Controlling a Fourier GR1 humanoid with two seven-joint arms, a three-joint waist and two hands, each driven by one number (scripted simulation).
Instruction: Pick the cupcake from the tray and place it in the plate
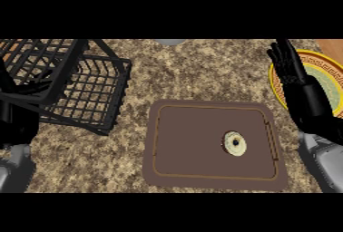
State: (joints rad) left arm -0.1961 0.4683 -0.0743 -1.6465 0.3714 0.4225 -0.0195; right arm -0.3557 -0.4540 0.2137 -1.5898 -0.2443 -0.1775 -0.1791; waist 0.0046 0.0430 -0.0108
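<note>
One cupcake sits right of centre on the brown tray, untouched. Right hand open, fingers straight, over the plate. Left hand by the wire basket, can't tell its fingers. Risk: cupcake is small, could tip during the grasp.

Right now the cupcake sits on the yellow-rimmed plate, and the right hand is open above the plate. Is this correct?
Not quite. The head view shows the cupcake sitting on the brown tray, not on the plate. The rest holds: the right hand is open, fingers straight, above the plate.
</note>
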